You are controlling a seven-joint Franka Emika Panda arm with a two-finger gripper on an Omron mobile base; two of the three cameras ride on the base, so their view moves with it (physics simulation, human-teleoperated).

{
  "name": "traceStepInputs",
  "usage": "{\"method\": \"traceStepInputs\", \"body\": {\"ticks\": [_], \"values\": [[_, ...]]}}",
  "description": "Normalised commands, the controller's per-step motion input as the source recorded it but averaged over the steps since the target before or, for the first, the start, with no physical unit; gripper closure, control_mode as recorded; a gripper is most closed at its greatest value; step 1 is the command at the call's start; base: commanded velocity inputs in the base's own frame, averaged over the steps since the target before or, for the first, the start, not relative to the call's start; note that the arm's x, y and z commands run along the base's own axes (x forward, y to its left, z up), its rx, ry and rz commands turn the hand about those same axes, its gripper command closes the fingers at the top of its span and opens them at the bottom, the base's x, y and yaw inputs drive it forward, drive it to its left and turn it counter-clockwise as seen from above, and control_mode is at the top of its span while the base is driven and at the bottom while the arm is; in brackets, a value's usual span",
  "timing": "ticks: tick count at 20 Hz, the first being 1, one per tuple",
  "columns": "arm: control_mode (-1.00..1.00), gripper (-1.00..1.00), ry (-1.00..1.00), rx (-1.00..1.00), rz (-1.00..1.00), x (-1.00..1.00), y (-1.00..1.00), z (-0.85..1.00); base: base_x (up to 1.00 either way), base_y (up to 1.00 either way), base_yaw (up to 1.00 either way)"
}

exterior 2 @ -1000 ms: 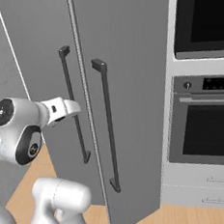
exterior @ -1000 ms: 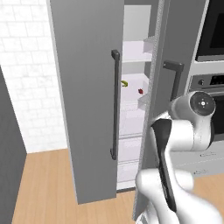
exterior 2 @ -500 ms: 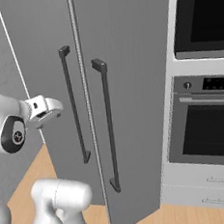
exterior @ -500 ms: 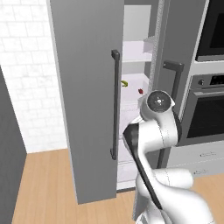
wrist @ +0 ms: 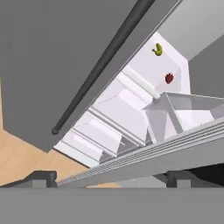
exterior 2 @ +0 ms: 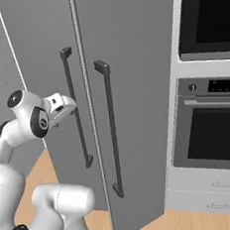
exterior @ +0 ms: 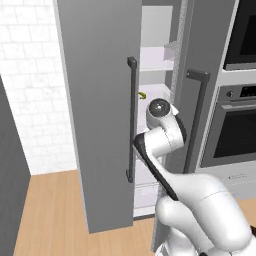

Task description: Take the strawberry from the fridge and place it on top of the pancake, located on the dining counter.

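Fridge: you face the tall grey two-door unit with its right door swung open and its left door shut; the gap between them shows white shelves.
Wall oven: black-glass unit just right of the fridge, no part in this job.
Arm: it rises in front of the gap and reaches toward the opening, level with the middle of the door handles.
Hand: you see it in the right base view beside the left door's bar handle, just outside the opening; its jaws stand wide and carry nothing.
Fridge contents: in the hand view one white shelf holds two small things, set apart from each other.
Strawberry: tiny red berry lying on that shelf, deep inside and well apart from the hand.
Yellow-green item: small curved piece on the same shelf, farther along than the berry; leave it be.
Step in hand: you are at the reach into the fridge; the pick is not yet made.
Next move: you likely need to thread the hand between the open door's edge and the shut door, line it over the berry, then close gently, since so small a fruit slips easily.
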Motion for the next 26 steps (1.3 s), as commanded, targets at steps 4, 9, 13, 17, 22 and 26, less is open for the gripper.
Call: {"method": "traceStepInputs", "body": {"ticks": [4,9,13,17,22,26], "values": [[-1.0,-1.0,0.0,-0.12,0.0,0.71,0.0,-0.35,0.0,0.0,0.0],[-1.0,-1.0,0.01,-0.07,0.0,0.57,0.0,-0.24,0.0,0.0,0.0],[-1.0,-1.0,0.04,-0.04,0.0,0.18,-0.13,-0.01,0.0,0.0,0.0],[-1.0,-1.0,0.01,-0.01,-0.01,-0.02,-0.36,0.0,0.0,0.0,0.0],[-1.0,-1.0,0.0,0.0,-0.02,-0.21,-0.48,0.0,0.0,0.0,0.0],[-1.0,-1.0,-0.01,0.0,-0.02,-0.48,-0.5,0.0,0.0,0.0,0.0]]}}
